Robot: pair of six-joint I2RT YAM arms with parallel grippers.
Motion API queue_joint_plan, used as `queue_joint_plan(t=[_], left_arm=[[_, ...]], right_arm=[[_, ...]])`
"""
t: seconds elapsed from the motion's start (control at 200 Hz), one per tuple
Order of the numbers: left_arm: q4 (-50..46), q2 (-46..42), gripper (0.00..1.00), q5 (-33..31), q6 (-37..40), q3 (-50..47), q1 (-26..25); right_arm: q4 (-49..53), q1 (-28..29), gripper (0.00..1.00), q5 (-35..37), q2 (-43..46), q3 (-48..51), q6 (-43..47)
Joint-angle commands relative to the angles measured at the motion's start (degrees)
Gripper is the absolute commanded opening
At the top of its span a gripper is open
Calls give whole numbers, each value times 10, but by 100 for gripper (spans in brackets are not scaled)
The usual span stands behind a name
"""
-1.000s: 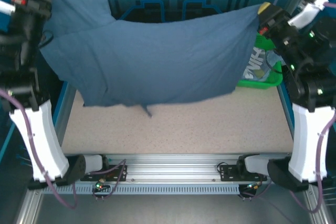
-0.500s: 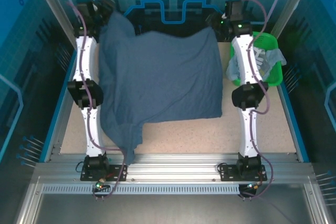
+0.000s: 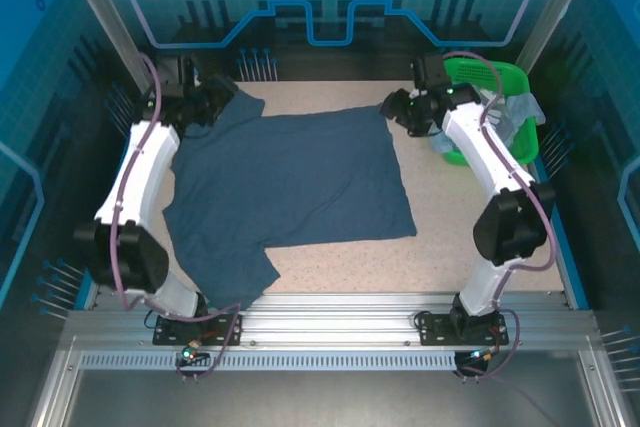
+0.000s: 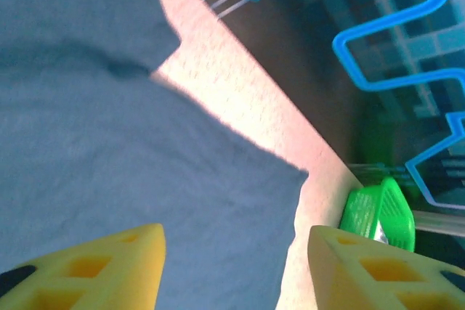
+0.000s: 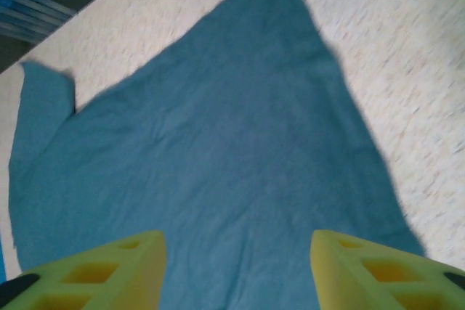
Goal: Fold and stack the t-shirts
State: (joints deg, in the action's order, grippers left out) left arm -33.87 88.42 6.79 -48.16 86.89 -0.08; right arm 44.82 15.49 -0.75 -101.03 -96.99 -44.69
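A plain dark slate-blue t-shirt [image 3: 290,187] lies spread flat on the table, one sleeve at the far left and another hanging toward the near edge. My left gripper [image 3: 220,99] hovers over its far-left corner, open, with nothing between the yellow fingers [image 4: 94,270]; the shirt [image 4: 109,150] lies below them. My right gripper [image 3: 396,107] hovers at the far-right corner, also open and empty, above the shirt [image 5: 218,143]. Pale light-blue fabric [image 3: 518,110] sits in the basket. A shirt with lettering cannot be made out.
A green mesh basket [image 3: 500,75] stands at the table's far right, just behind the right arm, and its rim [image 4: 378,212] appears in the left wrist view. Bare speckled tabletop [image 3: 480,247] lies to the right of the shirt and along its near side.
The shirt, held up between both grippers a second ago, has come down and now lies flat. Both grippers have let go of it and drawn back a little from the far wall.
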Motion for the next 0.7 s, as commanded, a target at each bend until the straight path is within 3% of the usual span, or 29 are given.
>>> queue_joint_plan(t=[0.0, 0.13, 0.36, 0.695], left_arm=[[-13, 34, 53, 23, -38, -114, 4], [17, 65, 51, 41, -52, -171, 4], [24, 190, 50, 49, -24, -158, 5], [30, 368, 50, 94, -14, 13, -9]], right_arm=[[-43, 38, 52, -18, -13, 94, -24], [-69, 65, 45, -36, -56, 127, -41], [-56, 67, 42, -33, -200, 60, -40], [119, -7, 42, 1, -368, -146, -47]])
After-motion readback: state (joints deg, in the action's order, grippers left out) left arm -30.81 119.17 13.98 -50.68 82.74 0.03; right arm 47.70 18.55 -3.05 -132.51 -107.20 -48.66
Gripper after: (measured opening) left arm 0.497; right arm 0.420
